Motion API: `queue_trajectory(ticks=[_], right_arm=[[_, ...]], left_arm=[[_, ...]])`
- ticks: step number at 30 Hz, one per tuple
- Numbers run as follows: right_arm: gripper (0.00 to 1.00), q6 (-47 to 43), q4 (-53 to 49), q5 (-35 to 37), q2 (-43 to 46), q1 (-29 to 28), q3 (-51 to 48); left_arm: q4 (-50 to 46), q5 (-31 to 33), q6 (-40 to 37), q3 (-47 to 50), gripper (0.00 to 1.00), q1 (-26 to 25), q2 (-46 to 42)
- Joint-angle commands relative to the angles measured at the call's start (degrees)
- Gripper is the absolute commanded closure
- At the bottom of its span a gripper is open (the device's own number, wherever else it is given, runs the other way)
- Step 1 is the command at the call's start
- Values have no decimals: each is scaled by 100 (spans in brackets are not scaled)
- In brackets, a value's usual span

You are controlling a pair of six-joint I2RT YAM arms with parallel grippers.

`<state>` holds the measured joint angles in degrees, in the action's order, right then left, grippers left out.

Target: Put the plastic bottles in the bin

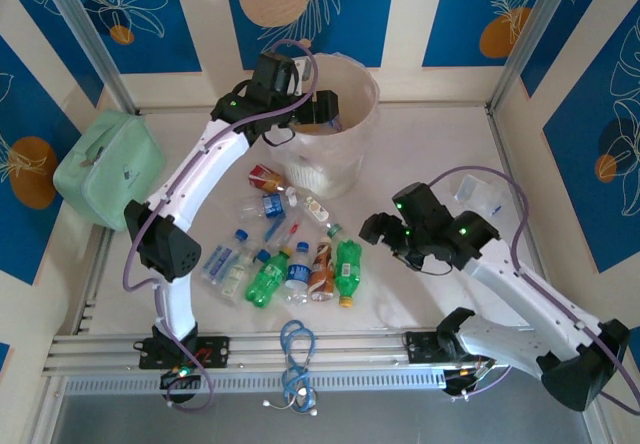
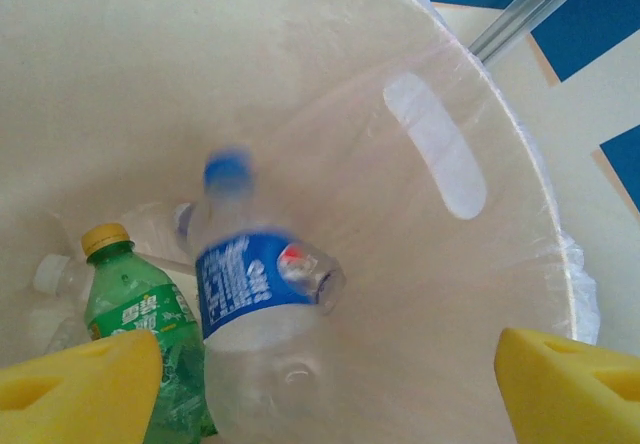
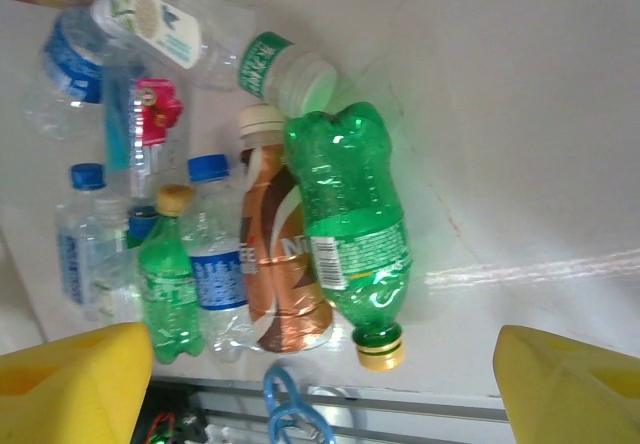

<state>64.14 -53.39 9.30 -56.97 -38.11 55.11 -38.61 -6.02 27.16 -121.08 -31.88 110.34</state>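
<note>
The bin stands at the back of the table. My left gripper hangs over its mouth, open. In the left wrist view a clear bottle with blue label and cap is blurred, loose between my spread yellow fingertips, inside the bin's lined wall. A green bottle lies at the bottom. Several bottles lie on the table in front of the bin. My right gripper is open above a green bottle and a brown-labelled one, holding nothing.
A mint-green soft case sits at the left wall. A blue cable lies across the front rail. A clear plastic box lies at the right behind my right arm. Patterned walls close in the table on three sides.
</note>
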Motion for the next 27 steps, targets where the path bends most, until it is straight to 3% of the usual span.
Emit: queue_trajectory(ticks=[1,9,18,27], right_arm=[[12,38,-204,316,-321,-170,-4],[15,-153,-53,217,-1230,-445,41],[12,-322,493,-183,-2348,-635,209],[19,-407,573,-231,-3293,-742,585]], left_arm=[[-95,-168,129,-190,12,17,-222],[341,-482,379,434,12,6,-1209],[1442,-544,845,3556,12,17,-3564],[819,-514,727,5476,12,16,-5390]])
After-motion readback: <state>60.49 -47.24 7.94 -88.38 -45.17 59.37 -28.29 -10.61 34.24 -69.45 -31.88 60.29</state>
